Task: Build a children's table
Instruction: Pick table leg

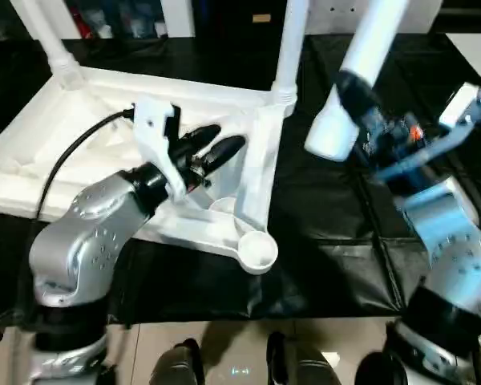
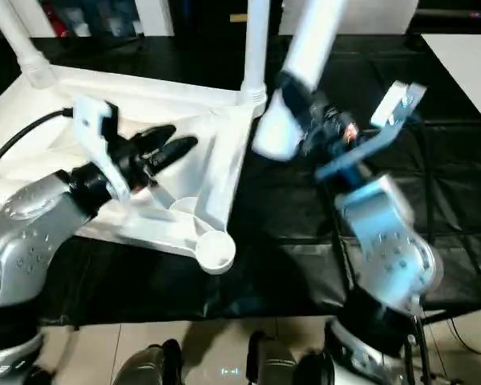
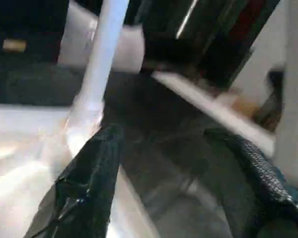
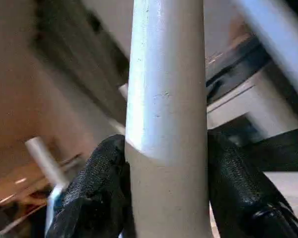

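White plastic everywhere: the top (image 1: 80, 136) lies upside down on the black worktable (image 1: 329, 233), ribs up, so its corner sockets face the ceiling and can take legs. Two legs already stand in the far corners, one (image 1: 52, 40) beyond and to the left of the left claw (image 1: 218, 146), the other (image 1: 287, 56) just past its tips. That claw hangs over the ribbed underside with its fingers parted and nothing between them; I'd say it is there to steady the top.

The right claw (image 4: 164, 183) is clenched around a third leg (image 1: 361, 64), fingers pressed on both sides of the tube. It carries the leg slanted, thick end (image 1: 330, 135) low and just to the left of its grip, clear of the cloth, likely so that end can go into a socket.

The open near socket (image 1: 256, 250) sits at the corner nearest the table's front edge, below and left of that thick end. Bare black cloth lies between the two, so the way looks free. The standing leg beside the slanted one is the thing to avoid, and the top's corner has little cloth left before the drop.
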Controlling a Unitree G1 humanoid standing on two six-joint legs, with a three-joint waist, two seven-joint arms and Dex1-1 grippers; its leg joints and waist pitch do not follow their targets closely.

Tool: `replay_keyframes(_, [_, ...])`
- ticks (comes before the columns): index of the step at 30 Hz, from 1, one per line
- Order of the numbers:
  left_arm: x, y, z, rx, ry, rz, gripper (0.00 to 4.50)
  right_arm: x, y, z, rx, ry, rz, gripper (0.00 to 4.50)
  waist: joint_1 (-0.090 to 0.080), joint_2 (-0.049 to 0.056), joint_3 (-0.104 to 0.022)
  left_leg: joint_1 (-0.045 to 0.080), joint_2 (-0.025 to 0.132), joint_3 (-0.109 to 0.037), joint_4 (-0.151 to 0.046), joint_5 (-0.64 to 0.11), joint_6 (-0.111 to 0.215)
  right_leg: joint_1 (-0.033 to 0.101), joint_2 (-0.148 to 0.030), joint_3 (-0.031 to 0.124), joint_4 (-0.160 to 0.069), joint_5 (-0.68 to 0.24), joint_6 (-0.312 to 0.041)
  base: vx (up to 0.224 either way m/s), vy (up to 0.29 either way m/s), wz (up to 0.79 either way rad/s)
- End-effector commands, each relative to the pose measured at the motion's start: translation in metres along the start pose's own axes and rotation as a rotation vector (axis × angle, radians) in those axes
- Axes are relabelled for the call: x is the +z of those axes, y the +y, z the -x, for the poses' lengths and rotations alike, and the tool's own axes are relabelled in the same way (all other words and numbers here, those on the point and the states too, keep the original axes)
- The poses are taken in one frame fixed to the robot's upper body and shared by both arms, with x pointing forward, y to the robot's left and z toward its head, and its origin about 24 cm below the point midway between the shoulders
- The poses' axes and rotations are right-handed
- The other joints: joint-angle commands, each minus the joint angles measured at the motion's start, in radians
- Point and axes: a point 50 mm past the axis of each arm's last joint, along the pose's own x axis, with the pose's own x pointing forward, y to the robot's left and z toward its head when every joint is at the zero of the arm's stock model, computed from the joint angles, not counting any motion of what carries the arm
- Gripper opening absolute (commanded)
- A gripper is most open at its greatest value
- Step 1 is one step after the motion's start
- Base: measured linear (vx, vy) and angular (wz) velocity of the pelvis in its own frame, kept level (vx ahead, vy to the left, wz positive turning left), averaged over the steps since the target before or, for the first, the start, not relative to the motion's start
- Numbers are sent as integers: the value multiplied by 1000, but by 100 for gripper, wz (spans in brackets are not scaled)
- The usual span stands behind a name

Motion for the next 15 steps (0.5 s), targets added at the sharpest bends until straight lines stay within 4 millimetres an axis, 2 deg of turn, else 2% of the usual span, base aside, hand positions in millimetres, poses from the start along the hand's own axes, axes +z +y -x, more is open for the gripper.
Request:
replay_keyframes(1, [5,0,0,-9,-36,56,288,-1,9,0,70,14,-8,191,9,-5,-105,8,23,-9,-47,-70,83,84,-62,47,-76,-238,-175,0,0,0])
replay_keyframes(4, [15,-3,-6,-49,-108,151,290,-10,9,2,104,69,-38,191,15,-4,-105,6,21,-8,-45,-72,83,85,-61,46,-80,-261,-163,0,0,0])
replay_keyframes(5, [16,-4,-7,-58,-122,168,290,-11,9,3,106,78,-44,191,18,-11,-107,7,20,-7,-43,-70,84,85,-61,47,-81,-270,-155,0,0,0])
replay_keyframes(6, [17,-4,-7,-61,-126,174,290,-12,9,3,106,83,-45,191,21,-9,-108,5,22,-8,-43,-65,83,84,-62,46,-81,-276,-151,0,0,0])
replay_keyframes(7, [20,-5,-8,-72,-142,196,290,-15,8,5,108,104,-48,191,22,-14,-110,6,21,-7,-42,-62,84,84,-61,46,-80,-278,-144,0,0,0])
replay_keyframes(9, [21,-5,-8,-77,-140,203,290,-18,7,6,112,130,-47,191,27,-11,-110,7,23,-8,-42,-57,87,81,-61,46,-80,-277,-139,0,0,0])
replay_keyframes(10, [22,-6,-8,-85,-135,206,290,-21,6,7,115,162,-36,191,27,-17,-114,8,23,-8,-40,-52,88,83,-61,45,-79,-271,-138,0,0,0])
replay_keyframes(11, [22,-6,-8,-92,-136,216,290,-24,5,8,116,183,-25,191,30,-14,-113,6,24,-9,-41,-46,87,83,-61,45,-77,-265,-135,0,0,0])
replay_keyframes(15, [23,-8,-9,-115,-145,255,290,-29,5,9,132,230,-5,191,32,-20,-119,2,24,-9,-36,-42,93,86,-64,45,-74,-254,-142,0,0,0])
